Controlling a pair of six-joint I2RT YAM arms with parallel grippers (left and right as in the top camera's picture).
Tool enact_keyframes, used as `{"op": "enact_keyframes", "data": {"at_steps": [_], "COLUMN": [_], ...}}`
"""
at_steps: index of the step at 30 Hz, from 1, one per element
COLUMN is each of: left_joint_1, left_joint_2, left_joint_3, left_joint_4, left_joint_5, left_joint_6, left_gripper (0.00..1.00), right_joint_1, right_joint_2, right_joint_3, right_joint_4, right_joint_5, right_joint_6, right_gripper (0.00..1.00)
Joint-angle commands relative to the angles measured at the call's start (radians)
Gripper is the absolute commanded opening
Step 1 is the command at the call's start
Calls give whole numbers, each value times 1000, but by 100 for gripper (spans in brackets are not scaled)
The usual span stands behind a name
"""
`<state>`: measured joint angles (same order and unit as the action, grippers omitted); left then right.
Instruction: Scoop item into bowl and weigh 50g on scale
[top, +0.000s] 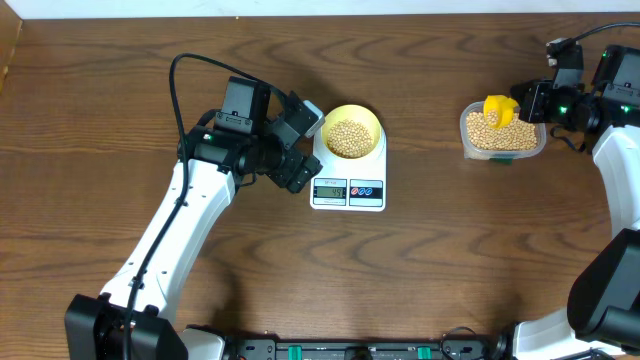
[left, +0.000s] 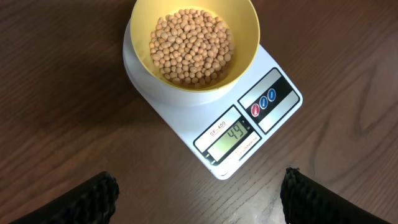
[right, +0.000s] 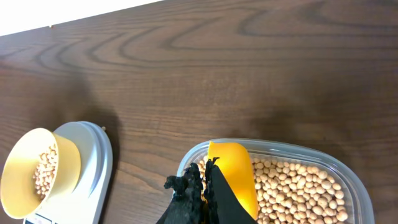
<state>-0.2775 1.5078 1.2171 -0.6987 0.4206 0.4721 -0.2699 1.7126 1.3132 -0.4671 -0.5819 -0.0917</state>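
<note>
- Left gripper (top: 305, 146) stands wide open and empty, just beside the scale (left: 267, 62).
- Bowl (left: 245, 37) sits on the scale, part-filled with beans (left: 191, 46); the display (left: 233, 134) reads 49, short of target.
- Tub (right: 348, 177), well apart to the right, holds more beans.
- Right gripper (right: 202, 193) is clamped on the scoop (right: 233, 174), which is above the tub.
- Beans look hard, light and prone to roll, so they are best lifted by scoop, a few at a time.

1. Overhead: looks straight down from high up on the whole brown wooden table (top: 120, 80).
2. Left wrist: close, steeply downward; white flat digital scale (left: 267, 118) at upper centre.
3. Right wrist: low over clear plastic tub (right: 351, 186), lower right; bright yellow plastic scoop (right: 233, 174), lower centre.
4. Shared by all views: scale and small round pale yellow bowl (top: 375, 120).
</note>
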Motion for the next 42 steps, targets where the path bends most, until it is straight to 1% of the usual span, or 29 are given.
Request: {"op": "enact_keyframes", "data": {"at_steps": [1,6,13,15,24,29,34,42], "left_joint_1": [4,4,4,4,4,4,4,4], "left_joint_2": [-4,-4,-4,-4,-4,-4,-4,-4], "left_joint_3": [-11,-11,-11,-11,-11,-11,-11,-11], "left_joint_4": [0,0,0,0,0,0,0,0], "left_joint_5": [13,13,13,13,13,13,13,13], "left_joint_6": [6,6,6,6,6,6,6,6], "left_gripper": [86,86,86,86,86,86,86,86], "right_joint_1": [-3,-4,-4,-4,-6,2,53,212], "right_joint_2": [-28,-28,-28,-28,-28,-28,-28,-28], "right_joint_3": [2,2,2,2,2,2,2,2], "right_joint_4": [2,1,0,0,37,73,112,220], "right_joint_5": [-31,-31,-32,-43,-272,-323,-322,-318], "right_joint_6": [-17,31,150,165,167,243,264,264], "right_gripper": [1,1,1,1,1,1,1,1]}}
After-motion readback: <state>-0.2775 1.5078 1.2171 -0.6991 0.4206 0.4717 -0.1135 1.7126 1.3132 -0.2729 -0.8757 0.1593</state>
